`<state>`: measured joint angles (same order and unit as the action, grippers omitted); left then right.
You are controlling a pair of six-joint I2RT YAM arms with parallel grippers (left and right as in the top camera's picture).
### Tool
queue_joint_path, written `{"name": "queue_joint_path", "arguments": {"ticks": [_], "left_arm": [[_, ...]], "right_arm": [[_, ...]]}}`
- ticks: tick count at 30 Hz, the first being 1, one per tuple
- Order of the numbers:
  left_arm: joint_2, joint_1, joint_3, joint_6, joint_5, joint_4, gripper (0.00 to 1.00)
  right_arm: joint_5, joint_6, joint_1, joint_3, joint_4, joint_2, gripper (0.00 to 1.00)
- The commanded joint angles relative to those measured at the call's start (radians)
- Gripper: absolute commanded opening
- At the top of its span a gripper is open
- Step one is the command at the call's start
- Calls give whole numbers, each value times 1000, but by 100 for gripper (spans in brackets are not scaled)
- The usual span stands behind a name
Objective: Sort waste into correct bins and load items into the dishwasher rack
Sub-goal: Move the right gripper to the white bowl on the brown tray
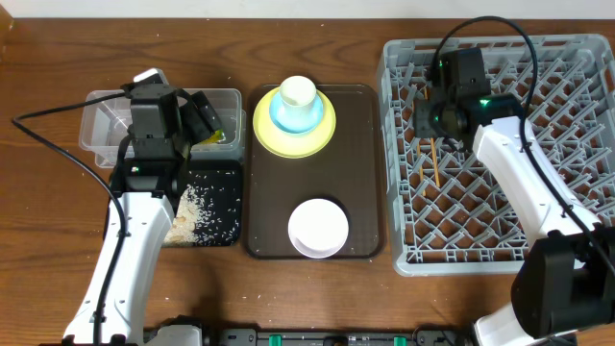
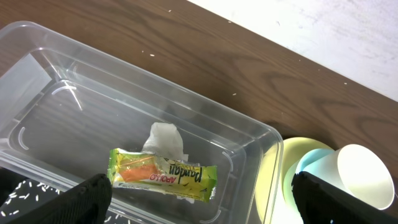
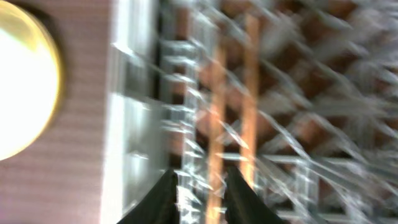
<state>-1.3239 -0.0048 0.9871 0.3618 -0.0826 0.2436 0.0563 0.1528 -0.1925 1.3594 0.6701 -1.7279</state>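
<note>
We see a dark wood-grain desk (image 1: 48, 250), evenly lit; beyond its far edge lies a pale, whitish surface (image 2: 348, 31).

Even, bright light overhead; my left wrist view is sharp, my right smeared by blur, the yellow-green plate (image 3: 22, 81) glaring.

Only the snack wrapper (image 2: 163, 174) carries print that can be read. It lies on the floor of the clear tub (image 2: 81, 124), close to one long wall. On its green part stands "Pandan" in dark letters. Under the orange part is a smaller word, seemingly "APOLLO".
</note>
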Motion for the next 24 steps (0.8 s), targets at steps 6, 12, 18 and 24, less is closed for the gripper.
{"name": "queue_joint_path", "arguments": {"ticks": [6, 12, 18, 24], "left_arm": [[4, 2, 18, -10, -12, 2, 95], [4, 2, 18, -10, -12, 2, 95], [4, 2, 18, -10, -12, 2, 95], [4, 2, 18, -10, -12, 2, 95]], "right_arm": [[364, -6, -132, -3, -127, -10, 13], [363, -240, -319, -3, -161, -18, 3], [358, -607, -496, -6, -75, -26, 1], [359, -846, -604, -8, 100, -26, 1]]}}
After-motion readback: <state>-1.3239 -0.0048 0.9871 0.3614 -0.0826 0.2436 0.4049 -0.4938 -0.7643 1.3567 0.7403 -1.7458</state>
